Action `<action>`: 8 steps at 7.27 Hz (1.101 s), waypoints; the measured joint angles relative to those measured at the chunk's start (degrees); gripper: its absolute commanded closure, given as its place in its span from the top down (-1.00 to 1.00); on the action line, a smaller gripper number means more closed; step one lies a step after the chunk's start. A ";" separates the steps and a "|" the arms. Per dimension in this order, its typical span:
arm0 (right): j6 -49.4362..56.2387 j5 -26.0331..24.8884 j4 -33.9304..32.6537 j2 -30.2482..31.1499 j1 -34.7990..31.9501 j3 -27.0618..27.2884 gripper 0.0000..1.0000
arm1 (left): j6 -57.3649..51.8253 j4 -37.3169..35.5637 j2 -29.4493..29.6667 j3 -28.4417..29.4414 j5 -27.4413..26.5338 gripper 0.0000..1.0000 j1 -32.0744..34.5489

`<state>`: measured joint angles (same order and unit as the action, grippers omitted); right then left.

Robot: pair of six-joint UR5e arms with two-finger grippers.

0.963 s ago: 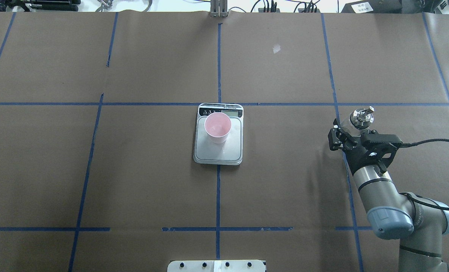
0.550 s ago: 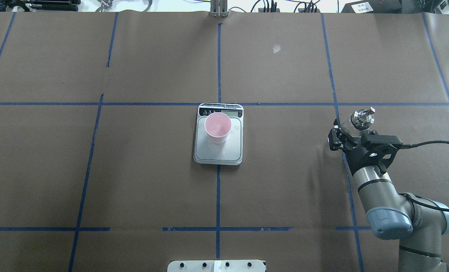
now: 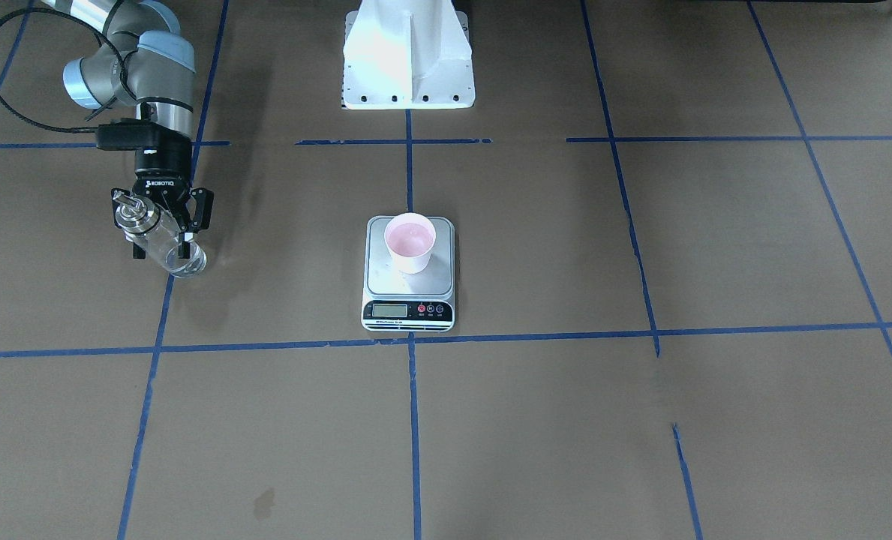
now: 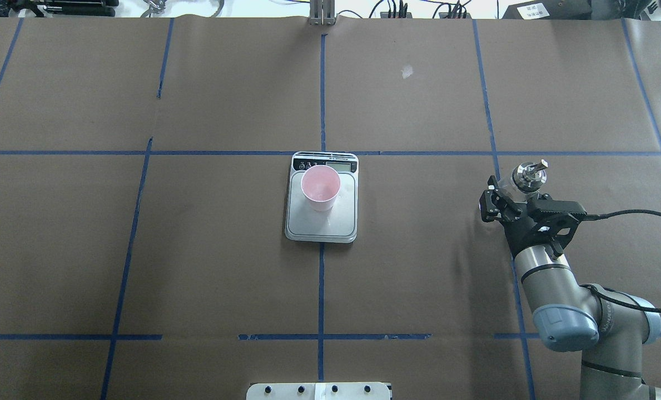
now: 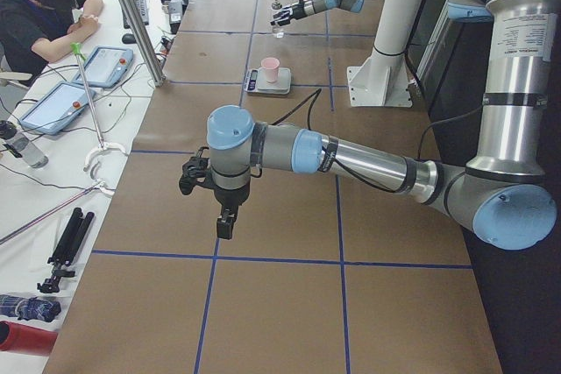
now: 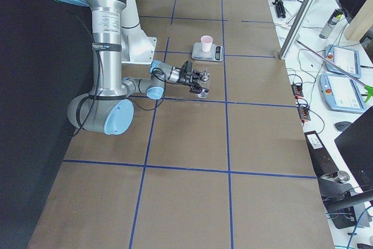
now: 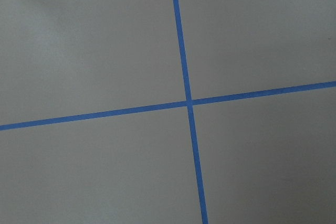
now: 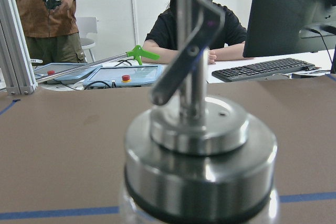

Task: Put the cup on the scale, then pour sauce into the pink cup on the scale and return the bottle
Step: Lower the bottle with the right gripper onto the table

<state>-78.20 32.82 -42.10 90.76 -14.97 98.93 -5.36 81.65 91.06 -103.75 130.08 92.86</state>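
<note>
The left arm (image 5: 351, 157) reaches out high above the table (image 4: 224, 278), its left gripper (image 5: 224, 223) pointing down; open or closed, I cannot tell; the right gripper (image 3: 162, 247), marked ROBOTIQ, grasps the upright bottle (image 3: 177, 257), well apart from the scale (image 3: 408, 289); on the scale stands the cup (image 3: 409, 241); their contents I cannot make out.

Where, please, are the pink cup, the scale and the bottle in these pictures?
cup (image 4: 320, 186): overhead exterior view, on its pink inside.
scale (image 4: 322, 225): overhead exterior view, on its platform.
bottle (image 3: 169, 256): exterior front-facing view, on its glass body.
</note>
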 measured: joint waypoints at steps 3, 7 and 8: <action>-0.03 -0.03 0.00 -0.06 0.15 -1.18 -1.00 | 0.00 0.00 0.00 0.07 0.00 1.00 0.01; -0.03 -0.37 -0.06 -0.15 0.27 -1.58 1.00 | 0.00 0.00 0.00 0.13 0.00 1.00 0.04; -0.01 -0.54 -0.06 -0.18 0.32 -1.75 1.00 | 0.00 0.00 0.00 0.11 0.00 1.00 0.00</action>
<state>-78.21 32.28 -42.16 90.59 -14.65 97.18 -5.36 81.65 91.06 -103.64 130.08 92.86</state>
